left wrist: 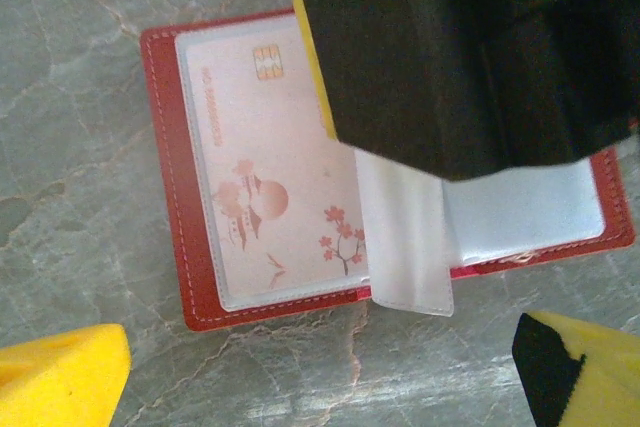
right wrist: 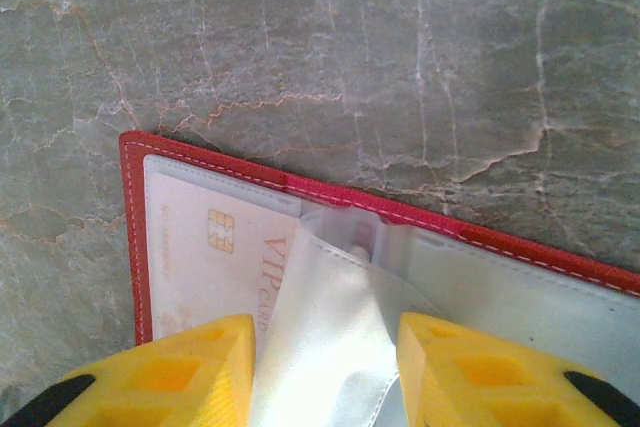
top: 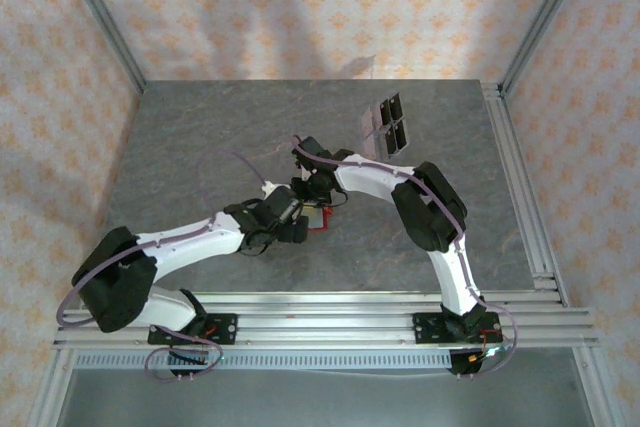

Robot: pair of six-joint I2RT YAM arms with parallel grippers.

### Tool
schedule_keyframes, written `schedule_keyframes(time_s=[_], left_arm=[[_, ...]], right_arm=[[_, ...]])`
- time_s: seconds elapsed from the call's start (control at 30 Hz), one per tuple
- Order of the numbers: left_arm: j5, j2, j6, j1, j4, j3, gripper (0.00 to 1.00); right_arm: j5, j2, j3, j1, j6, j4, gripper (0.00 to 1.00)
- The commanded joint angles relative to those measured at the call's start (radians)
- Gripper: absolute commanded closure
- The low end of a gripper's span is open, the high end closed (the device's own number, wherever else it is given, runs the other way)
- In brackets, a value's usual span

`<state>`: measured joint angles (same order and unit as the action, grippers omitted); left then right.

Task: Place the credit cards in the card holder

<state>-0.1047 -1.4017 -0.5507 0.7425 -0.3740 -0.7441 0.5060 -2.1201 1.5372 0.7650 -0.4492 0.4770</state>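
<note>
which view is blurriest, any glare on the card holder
Left wrist: softest, the card holder slightly hazy, pale glare on the table. Right wrist: table crisp, near yellow fingers blurred, sheen on the clear sleeves. Top external: even light, faint shadows on the back wall.

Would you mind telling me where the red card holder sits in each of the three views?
Top external: the card holder is a small red sliver near picture centre.
Left wrist: it lies open, spanning the middle.
Right wrist: it fills the lower half, its red edge slanting down to the right.
Shared landmark: the chip card in a clear pocket, seen in both wrist views.
</note>
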Motion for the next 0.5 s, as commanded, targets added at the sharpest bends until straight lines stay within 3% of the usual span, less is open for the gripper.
schedule_keyframes(time_s=[0.0,0.47], left_arm=[[-0.069,-0.034,0.005,0.020,0.015,-0.005,0.00],[-0.196,-0.141,-0.035,0.029,0.007,-0.081,0.00]], right_arm=[[0.006,-0.014,-0.011,0.007,-0.009,-0.009,0.59],[0.009,-0.011,-0.002,0.007,-0.006,0.001,0.59]])
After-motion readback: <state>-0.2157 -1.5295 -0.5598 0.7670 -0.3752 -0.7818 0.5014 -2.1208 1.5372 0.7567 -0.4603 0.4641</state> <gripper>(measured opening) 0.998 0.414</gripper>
